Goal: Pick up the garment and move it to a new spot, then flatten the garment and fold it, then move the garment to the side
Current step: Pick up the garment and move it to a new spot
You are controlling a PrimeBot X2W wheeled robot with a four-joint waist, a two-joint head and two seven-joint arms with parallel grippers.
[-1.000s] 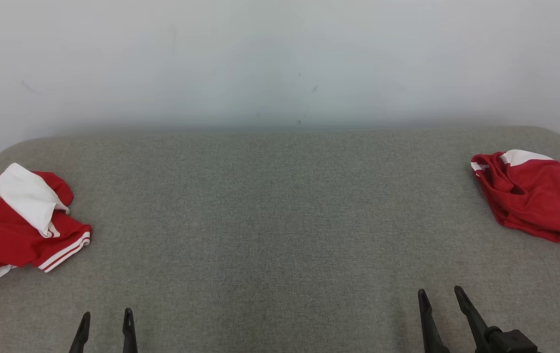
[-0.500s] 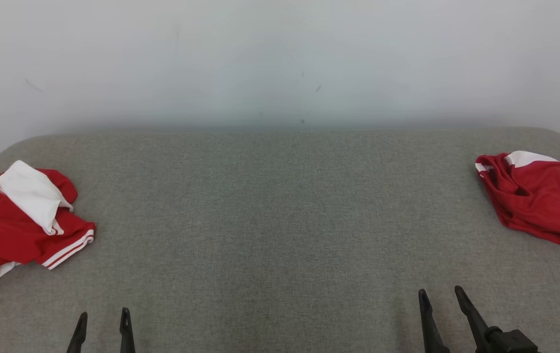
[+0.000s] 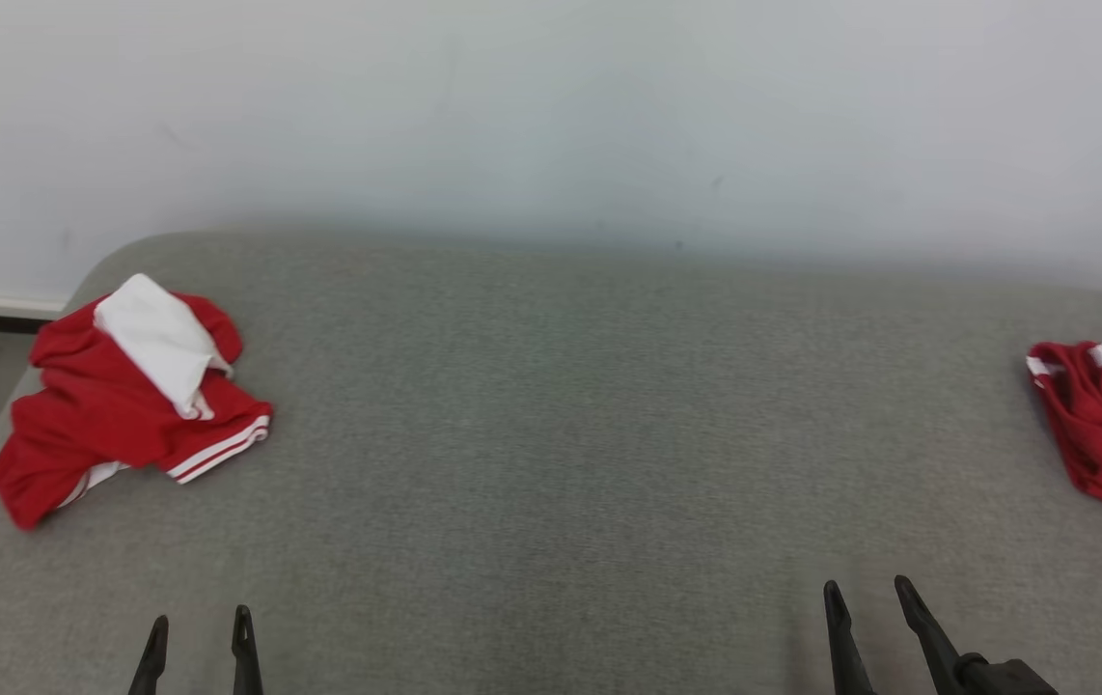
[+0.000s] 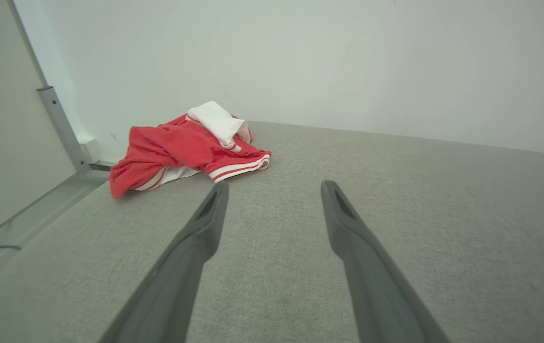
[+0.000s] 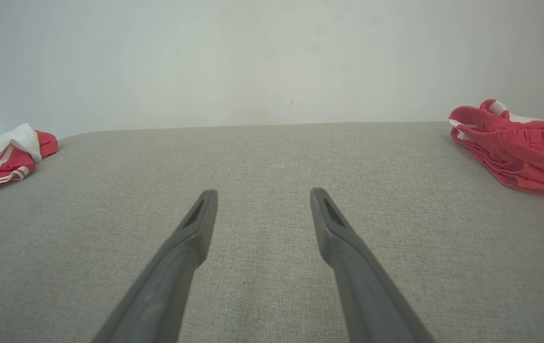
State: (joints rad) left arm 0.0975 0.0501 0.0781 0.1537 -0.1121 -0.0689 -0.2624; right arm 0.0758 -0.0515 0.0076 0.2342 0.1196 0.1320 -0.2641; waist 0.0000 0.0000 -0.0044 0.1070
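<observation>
Hazard: left pincer, right pincer released — crumpled red-and-white fabric garment, ahead-left at grey padded desk edge, may slide off.

A bare, lab-like test space: grey fabric-covered table against a plain white wall, metal post beside.

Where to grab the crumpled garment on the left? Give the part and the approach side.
Probably the raised white fold on top of the garment: it stands proud of the red heap. Come from above with the open left gripper.
</observation>
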